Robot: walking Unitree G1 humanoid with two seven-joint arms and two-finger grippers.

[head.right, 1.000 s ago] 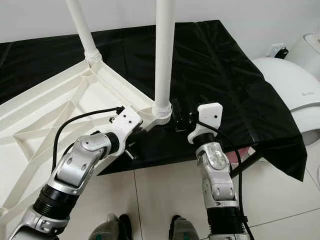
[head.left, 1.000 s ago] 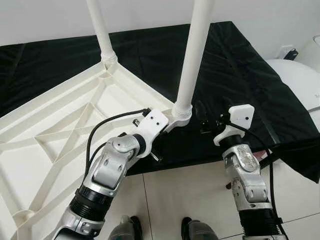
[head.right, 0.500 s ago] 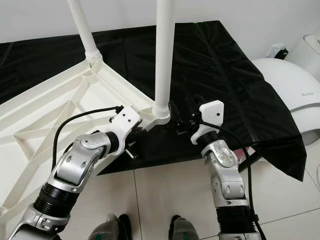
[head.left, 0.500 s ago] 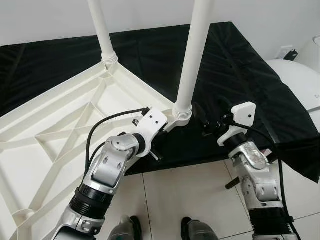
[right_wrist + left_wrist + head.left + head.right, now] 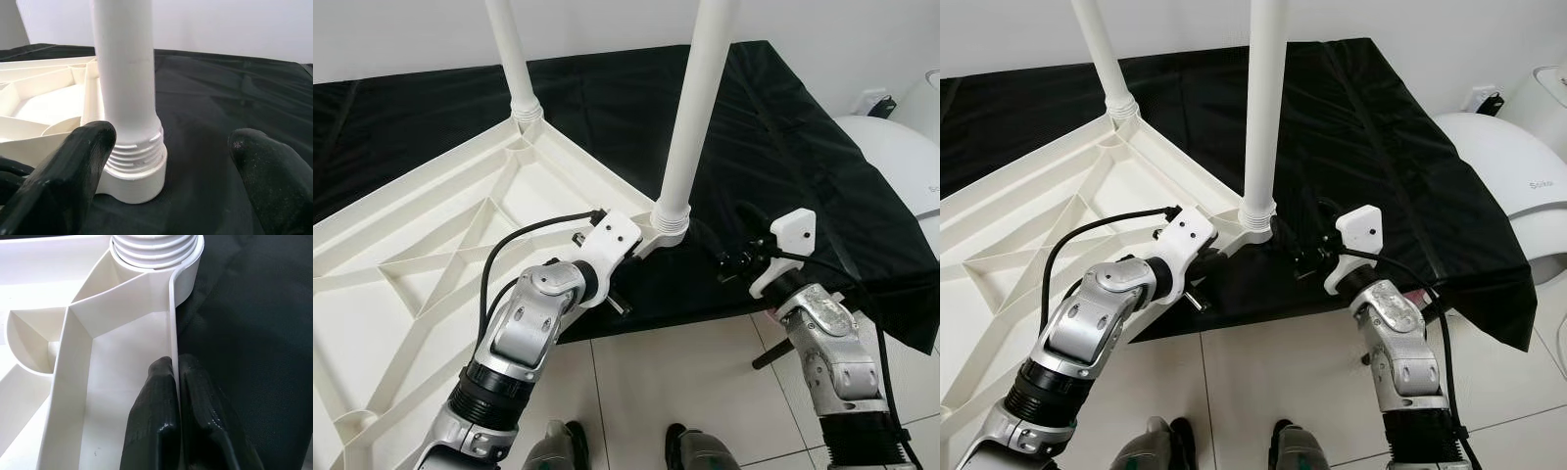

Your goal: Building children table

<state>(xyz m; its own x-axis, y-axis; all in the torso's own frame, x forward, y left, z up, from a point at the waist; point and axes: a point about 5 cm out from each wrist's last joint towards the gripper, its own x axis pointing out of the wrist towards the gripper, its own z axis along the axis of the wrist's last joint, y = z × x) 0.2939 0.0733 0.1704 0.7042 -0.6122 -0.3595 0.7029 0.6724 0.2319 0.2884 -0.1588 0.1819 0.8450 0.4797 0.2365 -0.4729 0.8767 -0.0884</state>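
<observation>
Feet point(image 5: 626, 450) of the robot stand on pale floor tiles point(image 5: 685, 377) at the near edge of the scene; just above them the left end effector point(image 5: 177, 382) pinches the thin rim wall of the upturned white children's table point(image 5: 421, 264), one black finger inside the rim and the other outside against the black cloth point(image 5: 783, 137), close to the table's near corner; the right end effector point(image 5: 171, 161) sits just beyond the same corner, over the cloth by its near edge, its two black fingers point(image 5: 73, 166) spread wide with the base of the near leg point(image 5: 695, 108) seen between them, apart from both fingers; this near leg stands upright, screwed by a ribbed collar point(image 5: 134, 152) into the corner socket of the upturned table; the table lies underside up, its ribs and diagonal braces showing, partly on the cloth-covered tabletop and overhanging its near edge toward the robot's left; farther back a second white leg point(image 5: 512, 54) rises from the far corner socket of the table; the black cloth spreads wrinkled to the tabletop's far edge and droops over its right corner; at the far right stands a rounded white object point(image 5: 901, 147); behind all runs a white wall point(image 5: 411, 29).
</observation>
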